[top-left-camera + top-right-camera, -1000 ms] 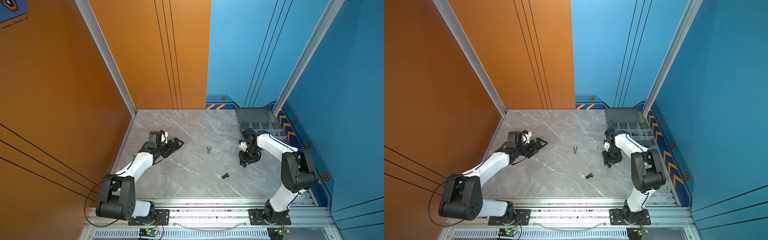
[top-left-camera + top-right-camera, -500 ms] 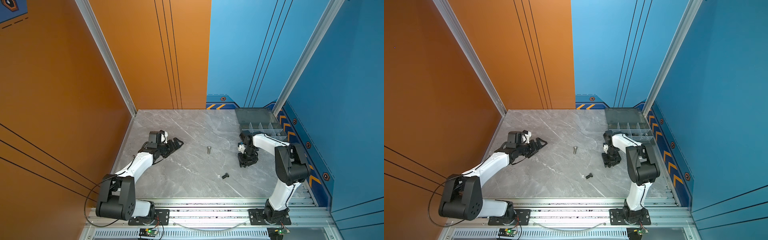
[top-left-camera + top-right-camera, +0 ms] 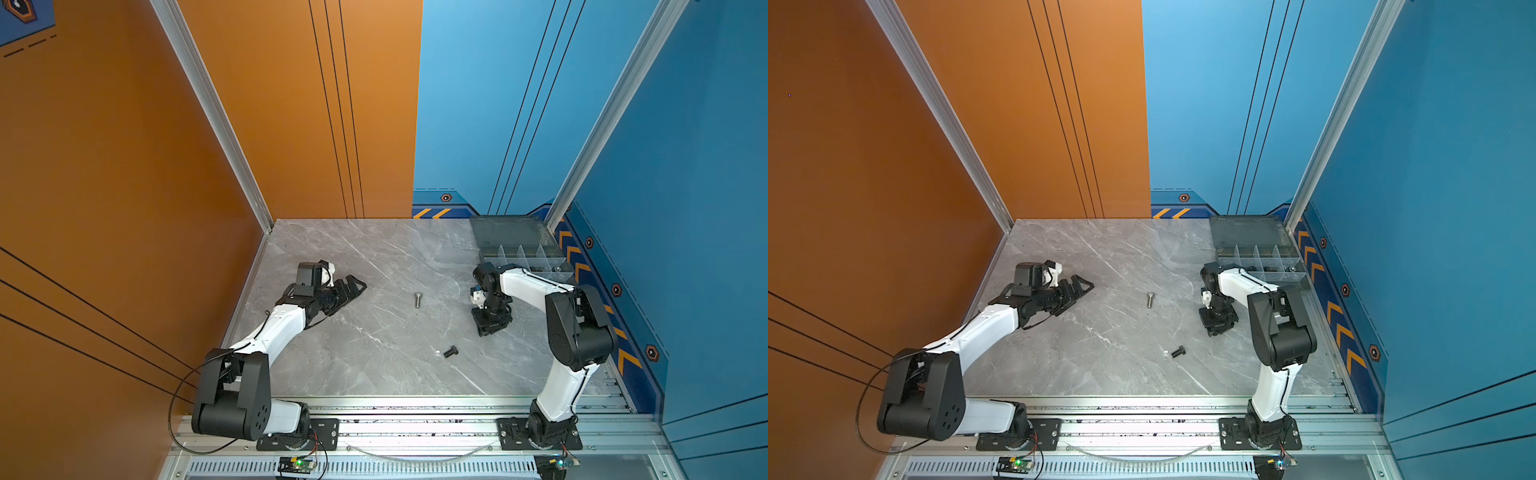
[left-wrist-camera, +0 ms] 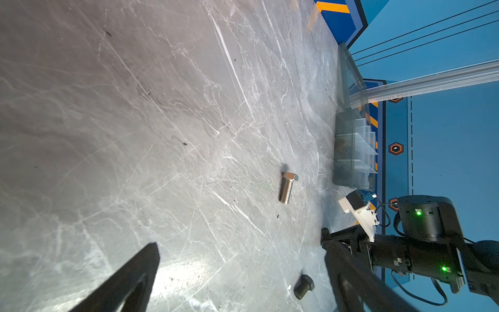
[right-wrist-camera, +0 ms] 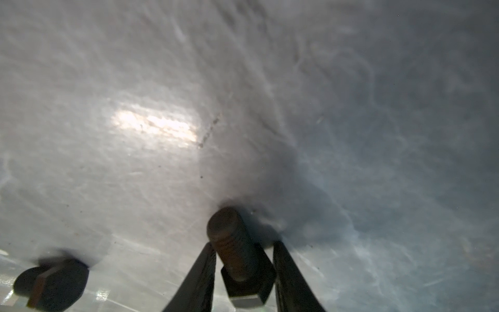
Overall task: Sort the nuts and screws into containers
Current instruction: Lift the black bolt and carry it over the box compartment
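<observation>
My right gripper [image 5: 243, 244] points down at the table and is closing on a stubby black screw [image 5: 240, 259], which lies between its two fingers with the hex head towards the camera. In both top views this gripper [image 3: 492, 328] [image 3: 1219, 328] hides that screw. A second dark piece [image 5: 51, 281] lies blurred beside it. A silver screw [image 3: 418, 300] [image 4: 287, 189] and another black screw [image 3: 450, 352] [image 4: 303, 287] lie loose mid-table. My left gripper [image 3: 353, 286] [image 4: 240, 251] rests open and empty at the left. The containers [image 3: 521, 254] [image 3: 1256, 253] stand at the back right. No nuts can be made out.
The organiser's lid [image 3: 507, 230] lies open flat towards the back wall. The right arm's forearm [image 3: 528, 282] passes just in front of the box. Orange and blue walls close in the grey marble table [image 3: 374, 257] on three sides.
The right arm's elbow has swung in towards the middle while its gripper stayed low over the same spot. The left arm and the loose screws have not moved.
</observation>
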